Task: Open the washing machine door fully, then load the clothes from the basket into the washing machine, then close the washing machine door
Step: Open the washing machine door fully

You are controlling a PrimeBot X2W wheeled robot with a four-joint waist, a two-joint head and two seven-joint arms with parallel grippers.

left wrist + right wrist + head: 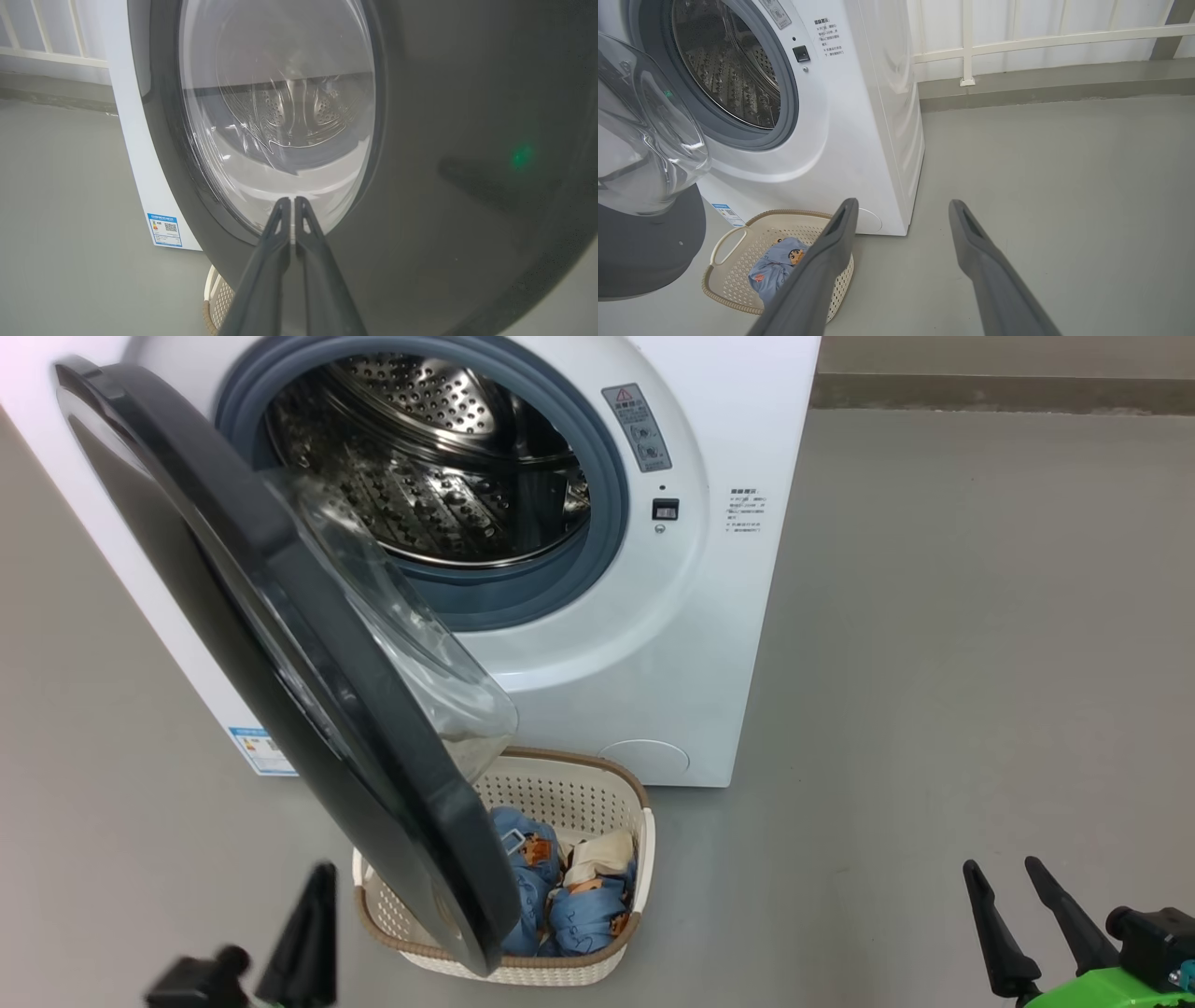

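Observation:
The white washing machine (644, 644) stands with its steel drum (439, 457) bare inside. The washing machine door (280, 644), black-rimmed with a bulging glass bowl (411, 644), hangs about half open, swung out over the basket (579, 775). The clothes (569, 896), light blue with orange prints, lie in that cream basket. My left gripper (324, 875) is shut, empty, low at the door's outer side. In the left wrist view its tips (290, 201) point at the door (444, 140) near the window's lower edge. My right gripper (1004, 870) stands open over bare floor, right of the basket (724, 242).
Grey floor (934, 663) stretches wide to the machine's right. A white railing (1017, 42) and a low kerb run along the back. A blue label (164, 229) sits low on the machine's front, left of the door.

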